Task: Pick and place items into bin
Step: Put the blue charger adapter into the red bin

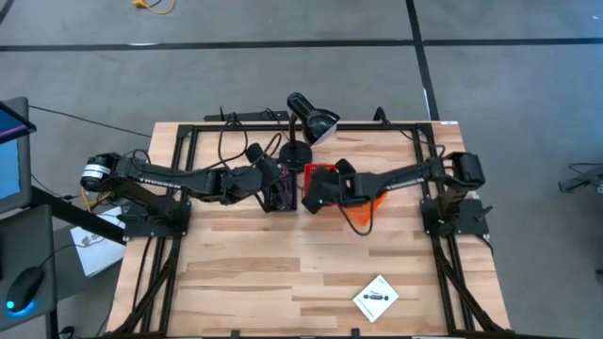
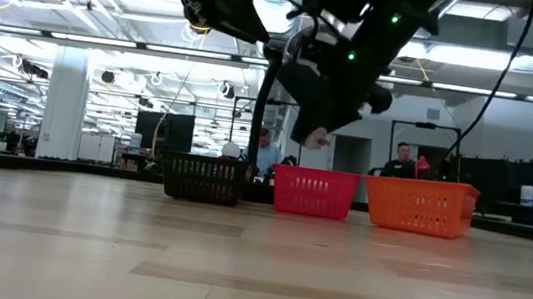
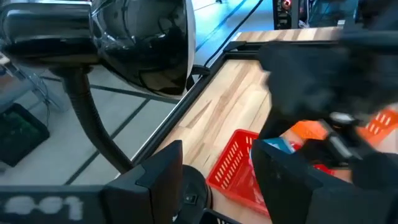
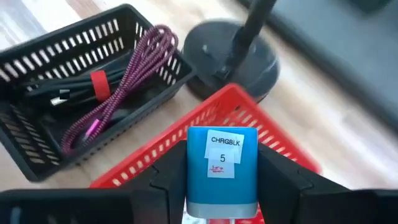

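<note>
My right gripper (image 4: 222, 186) hovers over the red basket (image 4: 155, 155) and is shut on a blue block (image 4: 222, 165) with a white label reading "CHRGBLK 5". In the high view this gripper (image 1: 317, 193) is above the red basket (image 1: 318, 171) at mid-table. My left gripper (image 3: 217, 177) is open and holds nothing; it hangs over the black basket (image 1: 280, 196), next to the right gripper. The black basket (image 4: 74, 118) holds a maroon braided cable (image 4: 127, 84) and dark cables with a red band. A white square card with a black mark (image 1: 375, 299) lies flat near the table's near edge. My right gripper pinches the blue block between its two fingers (image 4: 280, 180), which lie on the block's two opposite side faces (image 4: 194, 171). The fingers come from above, slanting down. The block is lifted clear above the red basket, labelled face toward the wrist camera.
An orange basket (image 1: 373, 202) sits right of the red one; in the low view the black (image 2: 205, 178), red (image 2: 312, 192) and orange (image 2: 421, 205) baskets stand in a row. The black desk lamp (image 1: 314, 121) and its round base (image 1: 297, 151) stand just behind them. People show in the room beyond.
</note>
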